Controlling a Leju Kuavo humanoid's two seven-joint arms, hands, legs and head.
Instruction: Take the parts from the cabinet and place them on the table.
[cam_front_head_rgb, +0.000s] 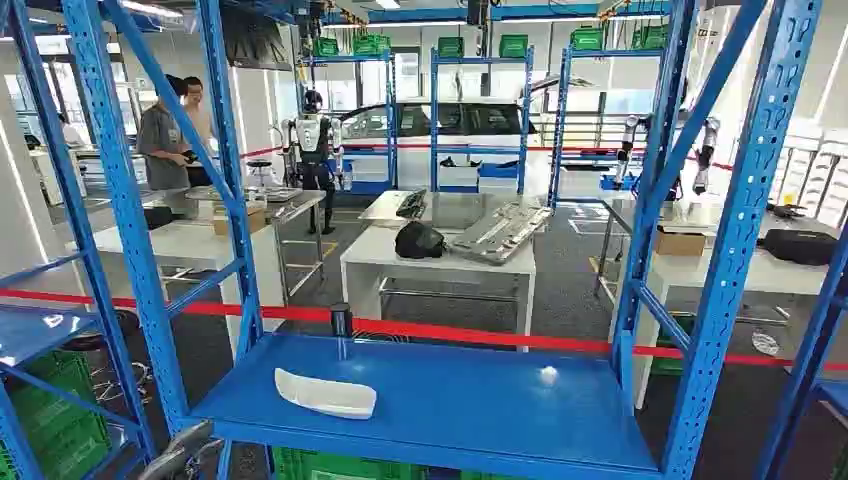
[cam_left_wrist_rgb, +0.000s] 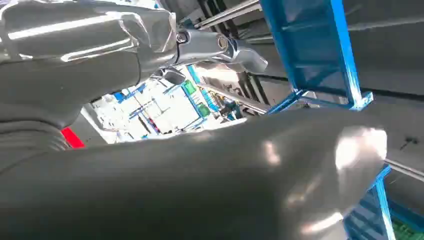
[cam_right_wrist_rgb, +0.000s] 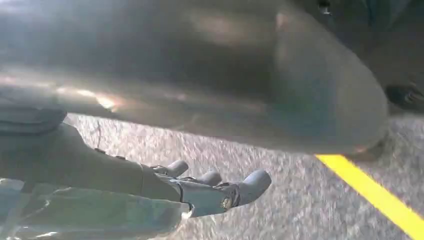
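A white curved part (cam_front_head_rgb: 325, 393) lies on the blue cabinet shelf (cam_front_head_rgb: 480, 400), towards its front left. My left hand (cam_front_head_rgb: 180, 452) shows at the lower left, below and left of the shelf's front corner, apart from the part. In the left wrist view the left hand (cam_left_wrist_rgb: 215, 45) has its fingers stretched out beside a blue rack frame (cam_left_wrist_rgb: 320, 55), holding nothing. In the right wrist view my right hand (cam_right_wrist_rgb: 210, 192) hangs over the grey floor with its fingers extended and nothing in them.
Blue uprights (cam_front_head_rgb: 735, 240) frame the shelf on both sides. Red tape (cam_front_head_rgb: 450, 332) runs behind it, past a short black post (cam_front_head_rgb: 341, 320). Beyond stands a white table (cam_front_head_rgb: 380, 250) bearing dark and grey parts. Green crates (cam_front_head_rgb: 60, 420) sit low left. People (cam_front_head_rgb: 165, 140) stand far left.
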